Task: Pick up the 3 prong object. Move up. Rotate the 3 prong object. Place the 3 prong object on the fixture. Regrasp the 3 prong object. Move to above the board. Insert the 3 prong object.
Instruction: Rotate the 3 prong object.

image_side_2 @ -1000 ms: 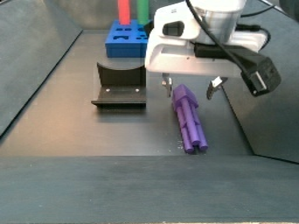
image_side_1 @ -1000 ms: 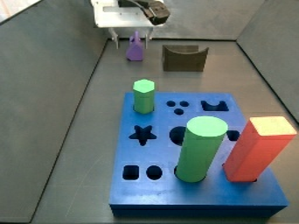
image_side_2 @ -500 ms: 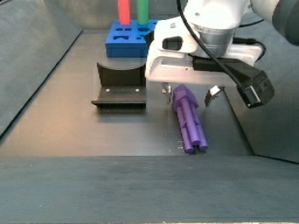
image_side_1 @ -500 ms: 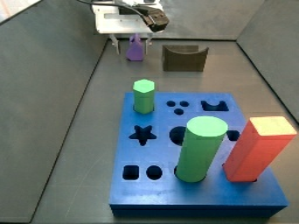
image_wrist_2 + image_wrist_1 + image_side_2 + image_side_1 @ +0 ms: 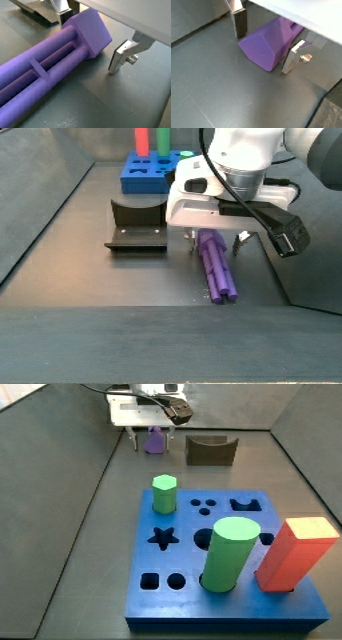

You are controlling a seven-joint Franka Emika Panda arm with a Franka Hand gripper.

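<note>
The 3 prong object (image 5: 218,268), a slim purple lobed peg, lies flat on the grey floor; it also shows in a side view (image 5: 155,441). My gripper (image 5: 214,231) is low over its far end, open, with one finger on each side. In both wrist views the peg's flat end (image 5: 271,45) (image 5: 73,50) sits between the silver fingers (image 5: 294,55), with small gaps showing. The fixture (image 5: 136,228) (image 5: 210,450), a dark notched block, stands beside the peg. The blue board (image 5: 227,564) (image 5: 144,173) bears green and orange-red pegs.
Grey walls close in the floor on the sides. On the board stand a green hexagonal peg (image 5: 163,493), a tall green cylinder (image 5: 230,554) and an orange-red block (image 5: 297,552). A black cable hangs from the gripper (image 5: 287,228).
My gripper has come down a little lower around the peg's end. The peg, fixture and board have not moved.
</note>
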